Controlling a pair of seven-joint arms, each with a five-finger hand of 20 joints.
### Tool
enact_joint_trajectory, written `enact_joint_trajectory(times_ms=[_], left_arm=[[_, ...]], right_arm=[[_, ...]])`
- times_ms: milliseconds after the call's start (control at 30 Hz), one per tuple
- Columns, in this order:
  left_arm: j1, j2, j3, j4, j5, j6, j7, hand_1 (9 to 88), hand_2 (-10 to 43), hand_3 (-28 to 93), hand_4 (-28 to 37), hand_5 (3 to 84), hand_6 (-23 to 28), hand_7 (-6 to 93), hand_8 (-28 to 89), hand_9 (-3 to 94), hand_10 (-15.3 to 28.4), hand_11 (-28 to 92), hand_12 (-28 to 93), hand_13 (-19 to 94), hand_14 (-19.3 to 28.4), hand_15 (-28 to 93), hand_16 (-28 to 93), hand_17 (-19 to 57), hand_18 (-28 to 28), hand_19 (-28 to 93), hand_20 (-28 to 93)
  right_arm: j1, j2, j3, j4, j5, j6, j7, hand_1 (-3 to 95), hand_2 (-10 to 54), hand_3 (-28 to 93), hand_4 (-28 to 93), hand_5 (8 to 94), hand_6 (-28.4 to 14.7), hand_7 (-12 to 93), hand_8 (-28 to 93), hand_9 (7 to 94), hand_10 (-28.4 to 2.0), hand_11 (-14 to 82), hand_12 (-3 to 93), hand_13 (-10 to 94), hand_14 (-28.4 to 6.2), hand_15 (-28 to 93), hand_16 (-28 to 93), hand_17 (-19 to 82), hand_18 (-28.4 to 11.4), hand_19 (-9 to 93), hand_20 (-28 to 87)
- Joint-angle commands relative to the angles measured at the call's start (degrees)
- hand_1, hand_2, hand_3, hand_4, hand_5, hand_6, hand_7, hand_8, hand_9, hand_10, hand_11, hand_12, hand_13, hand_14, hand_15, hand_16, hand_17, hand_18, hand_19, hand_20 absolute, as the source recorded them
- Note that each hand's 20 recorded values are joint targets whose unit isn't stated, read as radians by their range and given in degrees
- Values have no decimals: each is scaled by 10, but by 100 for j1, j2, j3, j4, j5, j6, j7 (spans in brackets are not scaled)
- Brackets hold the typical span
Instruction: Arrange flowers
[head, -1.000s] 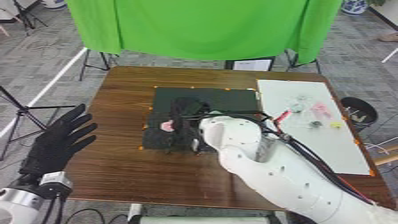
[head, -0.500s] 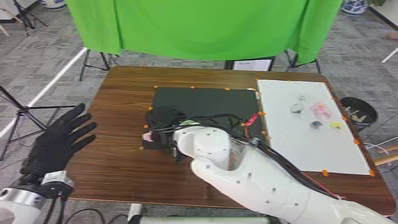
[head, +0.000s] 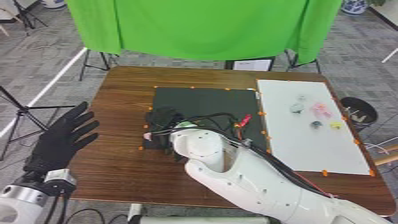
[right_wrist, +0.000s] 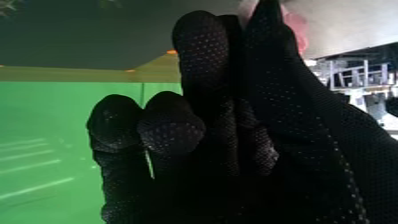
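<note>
Black right hand, nearly closed, pink flower in its pinch.

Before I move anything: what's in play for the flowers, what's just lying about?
Likely the job:
small pink piece at the black-gloved right robot hand
flower-like pink piece and yellow piece on the white rectangular board

Just about:
green fabric backdrop
black round bin on the floor

Green on the backdrop cloth; grained brown on the table; black on the square mat; white on the sheet; pink on the bundle; pale-dotted black on the right hand.
</note>
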Motion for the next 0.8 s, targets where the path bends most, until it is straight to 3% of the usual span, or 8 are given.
enact_joint_trajectory(times_ms=[33,500,567,633,800], left_arm=[[50,-3,-2,13,4,25,-19,246,-53,697,-279,237,26,173,-98,205,100,130,203,138,135,197,52,-118,198,310,100],[96,-39,-1,17,-3,13,-25,246,-53,696,-280,237,26,172,-98,206,101,130,202,138,136,199,51,-118,198,311,100],[105,-58,-10,17,-4,1,-46,246,-52,696,-280,237,26,172,-98,206,100,131,202,137,136,198,50,-118,198,311,100],[100,-71,-5,18,3,-7,-58,246,-52,696,-280,237,26,172,-98,205,99,130,202,137,136,198,50,-118,198,311,100],[95,-74,-10,33,-7,-23,-56,246,-52,695,-279,237,27,172,-98,205,100,129,202,137,135,197,50,-118,198,311,99]], right_arm=[[89,-30,107,17,-146,-287,1,413,-95,857,-240,687,9,443,42,844,-59,170,510,686,-74,810,372,340,-210,928,540],[93,-11,368,-93,-223,-785,4,351,-95,883,-252,608,-6,381,27,713,-87,268,423,639,-82,813,364,307,-215,901,558],[75,-19,419,-114,-219,-847,13,340,-95,891,-256,602,-7,367,2,697,-92,293,399,634,-84,813,364,304,-215,898,560],[49,-18,482,-154,-188,-881,6,325,-95,897,-257,594,-7,368,-136,674,-99,334,354,627,-87,815,360,298,-217,893,564],[16,54,667,-356,-29,-964,24,296,-95,902,-238,534,-32,338,-149,598,-119,367,284,606,-95,815,360,285,-221,885,566]])
